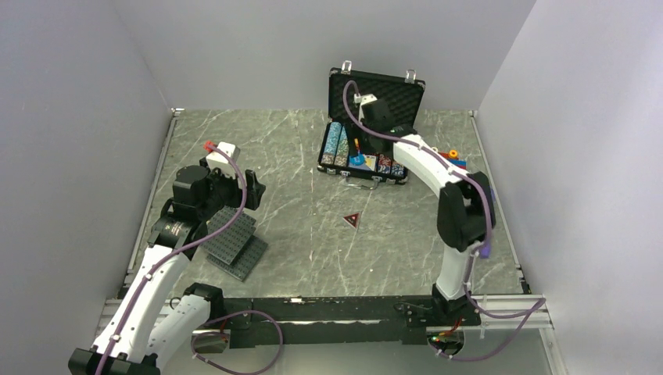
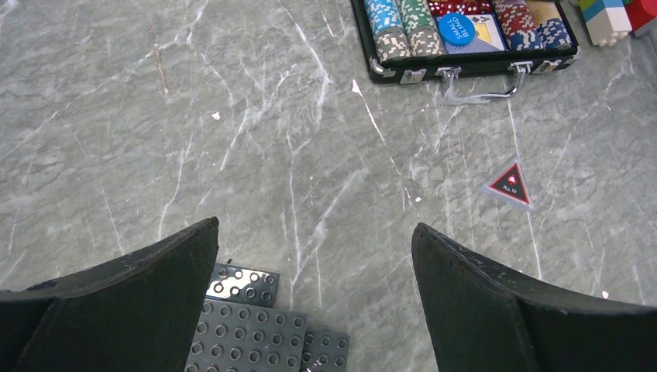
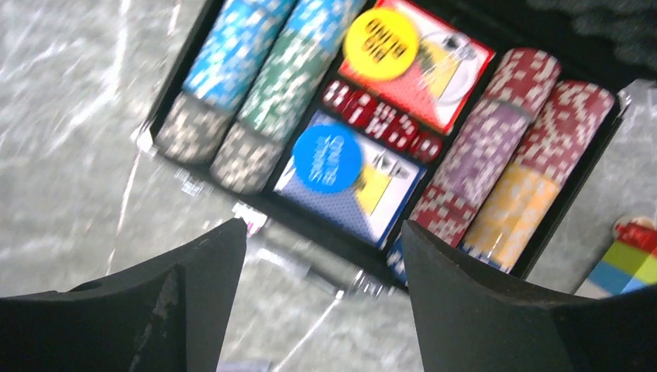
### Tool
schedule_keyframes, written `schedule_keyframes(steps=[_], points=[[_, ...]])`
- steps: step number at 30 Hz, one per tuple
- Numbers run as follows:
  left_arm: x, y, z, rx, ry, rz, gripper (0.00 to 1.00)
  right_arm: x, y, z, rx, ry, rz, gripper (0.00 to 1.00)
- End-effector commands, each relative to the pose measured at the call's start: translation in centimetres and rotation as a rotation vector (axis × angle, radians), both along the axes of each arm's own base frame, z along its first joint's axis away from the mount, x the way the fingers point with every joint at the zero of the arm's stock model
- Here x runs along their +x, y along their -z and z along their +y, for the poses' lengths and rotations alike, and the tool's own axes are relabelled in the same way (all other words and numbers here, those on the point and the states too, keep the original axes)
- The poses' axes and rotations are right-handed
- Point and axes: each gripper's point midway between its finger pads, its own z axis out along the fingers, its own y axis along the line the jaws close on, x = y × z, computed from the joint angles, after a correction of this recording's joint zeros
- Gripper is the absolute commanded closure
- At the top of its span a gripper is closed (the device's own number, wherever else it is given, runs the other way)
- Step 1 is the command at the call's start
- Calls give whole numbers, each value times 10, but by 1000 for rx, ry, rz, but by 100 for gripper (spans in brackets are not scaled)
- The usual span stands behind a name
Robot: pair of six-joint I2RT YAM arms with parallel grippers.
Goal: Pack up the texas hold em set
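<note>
The black briefcase (image 1: 391, 86) stands open at the back, foam lid upright. Its base holds multicoloured chip rows (image 3: 496, 155), two card decks, red dice (image 3: 380, 120), a yellow button (image 3: 380, 32) and a blue button (image 3: 328, 157). The red-triangle button (image 1: 352, 220) lies alone on the table in front of the case; it also shows in the left wrist view (image 2: 511, 186). My right gripper (image 1: 387, 119) hovers over the case, open and empty, above its front edge and handle (image 3: 323, 227). My left gripper (image 1: 252, 194) is open and empty at the left, above the table (image 2: 315, 229).
Dark grey studded plates (image 1: 234, 238) lie under my left arm and show below the left gripper (image 2: 256, 325). A colourful toy-block figure (image 1: 452, 158) stands at the case's right side (image 3: 631, 260). Grey walls enclose the marbled table.
</note>
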Motion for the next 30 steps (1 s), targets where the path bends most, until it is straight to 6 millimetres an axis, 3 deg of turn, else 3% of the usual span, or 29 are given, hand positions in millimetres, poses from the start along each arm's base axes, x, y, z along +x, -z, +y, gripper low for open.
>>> schedule_keyframes(steps=[1,7,11,18,30], points=[[1,-20,-4,-31,20,-59,2,-48,-26,23,70,-105,-60,22],[0,-22,-6,-34,32,-73,2,-124,1,47,6,-354,-25,20],[0,-22,-5,-31,27,-79,2,-155,22,57,6,-456,10,20],[-1,-23,-4,-28,27,-81,2,-179,58,58,-11,-519,61,20],[-1,-23,-4,-28,27,-82,2,-179,88,52,-88,-540,117,18]])
